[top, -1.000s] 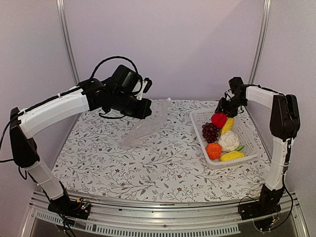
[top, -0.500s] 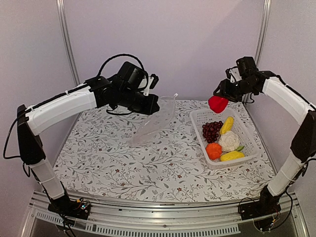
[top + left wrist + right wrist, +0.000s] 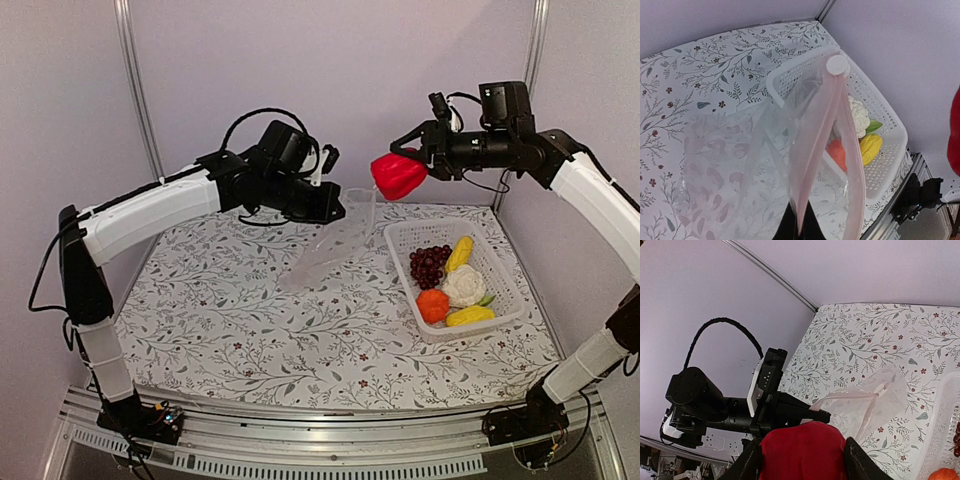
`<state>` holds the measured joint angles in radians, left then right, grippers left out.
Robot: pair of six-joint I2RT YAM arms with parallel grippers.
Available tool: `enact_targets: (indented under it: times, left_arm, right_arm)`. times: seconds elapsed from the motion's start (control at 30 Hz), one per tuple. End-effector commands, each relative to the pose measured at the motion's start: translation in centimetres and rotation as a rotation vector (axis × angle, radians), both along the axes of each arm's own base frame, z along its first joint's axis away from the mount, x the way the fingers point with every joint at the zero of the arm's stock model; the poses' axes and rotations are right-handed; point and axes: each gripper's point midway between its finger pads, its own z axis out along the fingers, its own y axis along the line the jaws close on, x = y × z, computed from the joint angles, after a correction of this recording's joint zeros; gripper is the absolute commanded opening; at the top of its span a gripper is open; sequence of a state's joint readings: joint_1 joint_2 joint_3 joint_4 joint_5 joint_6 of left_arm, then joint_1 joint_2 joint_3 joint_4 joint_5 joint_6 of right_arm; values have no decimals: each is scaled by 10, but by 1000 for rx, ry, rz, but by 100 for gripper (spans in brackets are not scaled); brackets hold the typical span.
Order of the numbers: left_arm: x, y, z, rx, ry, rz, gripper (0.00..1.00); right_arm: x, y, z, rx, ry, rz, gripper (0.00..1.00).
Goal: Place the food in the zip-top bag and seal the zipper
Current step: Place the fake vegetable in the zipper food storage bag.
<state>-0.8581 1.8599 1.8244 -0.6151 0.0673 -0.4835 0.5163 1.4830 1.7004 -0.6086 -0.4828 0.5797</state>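
Right wrist view shows the right jaws clamped on the red pepper (image 3: 802, 445), one dark finger (image 3: 752, 462) pressed to each flank of it. In the top external view that pepper (image 3: 398, 176) hangs in the air, off the counter (image 3: 250, 330), well above the far left corner of the white mesh basket (image 3: 520, 300) and just beside the raised top edge of the zip-top bag (image 3: 335, 245).

The left jaws are pinched shut on the bag's mouth edge. The left wrist view shows their dark tips at the bottom of the picture, with the pinkish zipper (image 3: 822, 140) running up from between them. Its two strips stand apart near the jaws and meet at a round white tab (image 3: 836, 65) at the far end, so the mouth gapes. The clear bag (image 3: 740, 170) sags to the left of that edge. From above, it slopes from the left jaws down to the counter, where its lower end rests.

Well apart from the bag's resting end, the basket holds the other food: a dark grape bunch (image 3: 427, 266), a white cauliflower (image 3: 463, 285), an orange fruit (image 3: 433, 305) and two yellow pieces (image 3: 470, 316), one at the far side, one at the near rim.
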Motion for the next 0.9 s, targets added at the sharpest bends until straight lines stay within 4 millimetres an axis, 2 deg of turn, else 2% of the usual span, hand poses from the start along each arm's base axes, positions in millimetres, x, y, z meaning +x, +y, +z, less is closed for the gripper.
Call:
enact_targets:
  times: [0.0,0.27,0.5,0.57,0.7,0.87]
  left_arm:
    - [3,-14,22,-93,-11,-18,0]
    - [-1,-14,39,-140,-28,-25,0]
    - [-3,-13,45,-156,-34,-28,0]
    - [-3,-13,46,-161,-36,-27,0]
    - [-1,-12,50,-168,-42,-20,0]
    - [3,-9,48,-170,-39,-6,0]
  right_arm:
    - [4,24,1,82,8,62,30]
    - [14,38,-24,155,79,65,28]
    - [14,48,-40,184,136,75,27]
    - [19,44,-51,157,160,31,27]
    - [31,22,-80,9,204,-116,26]
    - [31,10,-101,-94,228,-171,25]
